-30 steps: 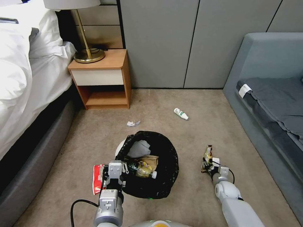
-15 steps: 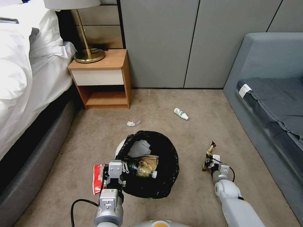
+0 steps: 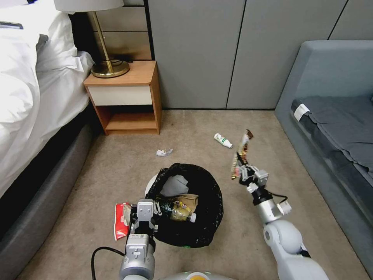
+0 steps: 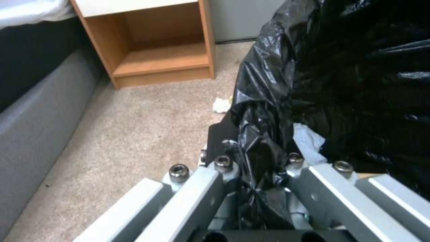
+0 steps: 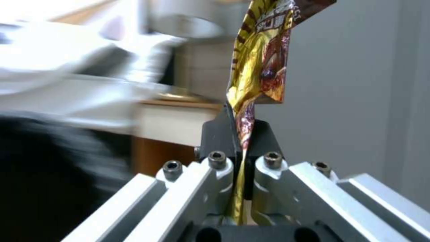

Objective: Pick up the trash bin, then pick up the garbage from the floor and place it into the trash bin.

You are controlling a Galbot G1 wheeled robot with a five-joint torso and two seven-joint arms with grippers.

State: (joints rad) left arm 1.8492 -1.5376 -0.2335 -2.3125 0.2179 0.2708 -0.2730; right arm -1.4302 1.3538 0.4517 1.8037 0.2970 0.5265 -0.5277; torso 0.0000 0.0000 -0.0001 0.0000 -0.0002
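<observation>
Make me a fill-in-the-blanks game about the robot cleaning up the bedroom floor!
1. The right gripper pinches a yellow and brown snack ____.
2. The left gripper grips the rim of the trash bin, lined with a ____ bag.
3. A small plastic bottle lies on the ____.
4. The red-white packet lies beside the bin, on the robot's ____ side.

Missing words: wrapper; black; floor; left

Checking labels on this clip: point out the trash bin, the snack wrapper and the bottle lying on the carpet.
trash bin [image 3: 211, 212]: head view, black liner on its right rim.
snack wrapper [image 3: 239, 153]: head view, its middle, above the right pincer.
bottle [image 3: 222, 140]: head view, its labelled body.
</observation>
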